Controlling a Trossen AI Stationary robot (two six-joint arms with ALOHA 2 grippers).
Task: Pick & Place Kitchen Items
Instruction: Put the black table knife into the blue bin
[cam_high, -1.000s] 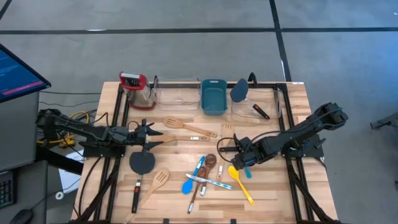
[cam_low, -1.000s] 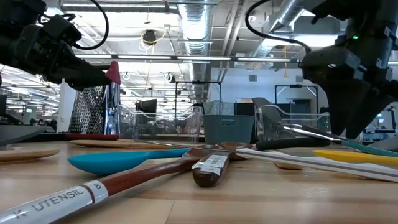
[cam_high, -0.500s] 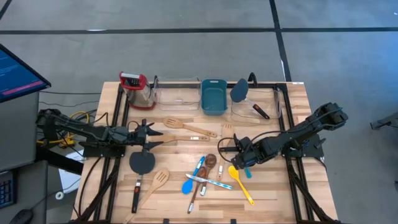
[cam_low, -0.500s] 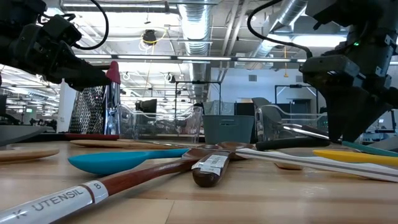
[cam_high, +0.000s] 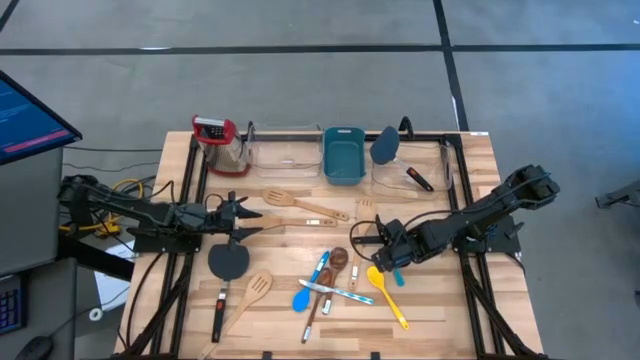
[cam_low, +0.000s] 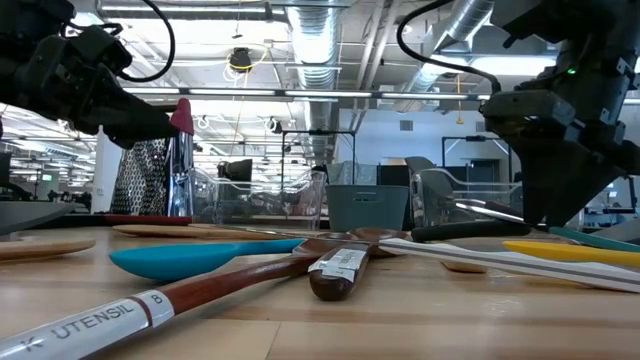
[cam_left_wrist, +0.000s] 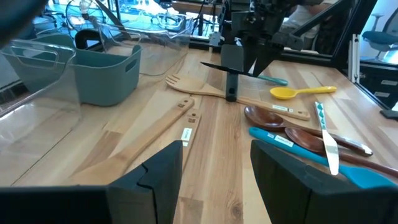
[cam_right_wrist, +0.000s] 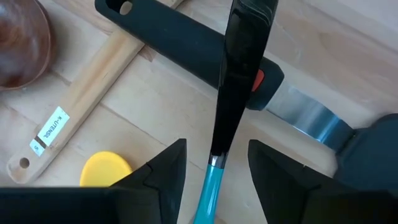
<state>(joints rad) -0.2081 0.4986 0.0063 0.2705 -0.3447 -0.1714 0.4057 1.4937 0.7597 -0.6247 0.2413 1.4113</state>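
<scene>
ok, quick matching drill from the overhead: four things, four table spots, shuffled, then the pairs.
1. teal rectangular tub
2. red-topped metal grater
3. yellow plastic spoon
4. black round-headed spatula

A. far left corner
B. beside the right gripper
C. far edge, between clear bins
D. near the left gripper

Pairs: 1-C, 2-A, 3-B, 4-D

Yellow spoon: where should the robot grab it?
By the long handle, near its free end, coming straight down from above. The yellow spoon lies flat on the table, and that end sticks out clear of everything else.
</scene>
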